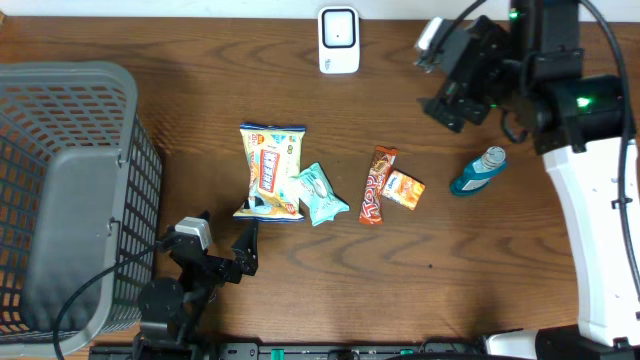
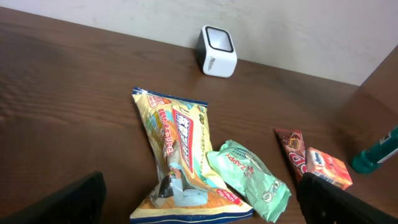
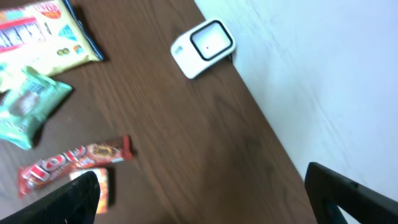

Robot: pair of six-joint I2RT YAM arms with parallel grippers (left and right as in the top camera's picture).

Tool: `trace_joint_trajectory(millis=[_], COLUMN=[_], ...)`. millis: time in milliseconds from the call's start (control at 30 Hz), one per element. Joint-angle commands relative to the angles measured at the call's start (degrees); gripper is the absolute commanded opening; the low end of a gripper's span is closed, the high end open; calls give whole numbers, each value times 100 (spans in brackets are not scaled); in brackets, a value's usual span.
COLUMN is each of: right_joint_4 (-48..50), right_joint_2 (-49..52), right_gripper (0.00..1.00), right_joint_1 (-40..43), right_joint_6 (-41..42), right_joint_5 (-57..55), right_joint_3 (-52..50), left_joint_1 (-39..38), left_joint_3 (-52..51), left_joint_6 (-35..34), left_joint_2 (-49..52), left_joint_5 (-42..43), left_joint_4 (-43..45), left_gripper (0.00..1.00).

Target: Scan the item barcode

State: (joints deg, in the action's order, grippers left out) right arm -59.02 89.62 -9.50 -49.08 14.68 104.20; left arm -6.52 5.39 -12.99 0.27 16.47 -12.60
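Hovering empty with its fingers spread wide, the left gripper (image 1: 222,238) faces the yellow snack bag (image 1: 270,170), probably the first item to pick. The bag lies flat at mid-table, touching the green packet (image 1: 320,193). The right gripper (image 3: 205,199), also wide apart and empty, hangs near the scanner (image 1: 339,40) at the far edge.
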Motion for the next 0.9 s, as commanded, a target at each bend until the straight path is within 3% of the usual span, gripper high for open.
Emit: trace_joint_trajectory(millis=[0, 100, 367, 567, 867], right_joint_4=[-118, -411, -660, -885, -2144], right_joint_2=[39, 199, 1117, 1508, 1147], right_gripper=[99, 99, 99, 99, 99], right_joint_1=[645, 1447, 2704, 2970, 2977], right_joint_6=[-605, -1102, -1665, -2129, -3674], right_joint_5=[846, 2050, 3460, 3716, 3305], right_joint_3=[39, 37, 37, 37, 55], left_joint_1=[20, 20, 20, 20, 20], left_joint_3=[-85, -85, -85, -85, -85], left_joint_6=[116, 116, 116, 116, 116], left_joint_2=[-4, -4, -4, -4, -4], left_joint_5=[107, 107, 107, 107, 107], left_joint_4=[-151, -151, -151, -151, -151], left_gripper=[98, 98, 98, 98, 98])
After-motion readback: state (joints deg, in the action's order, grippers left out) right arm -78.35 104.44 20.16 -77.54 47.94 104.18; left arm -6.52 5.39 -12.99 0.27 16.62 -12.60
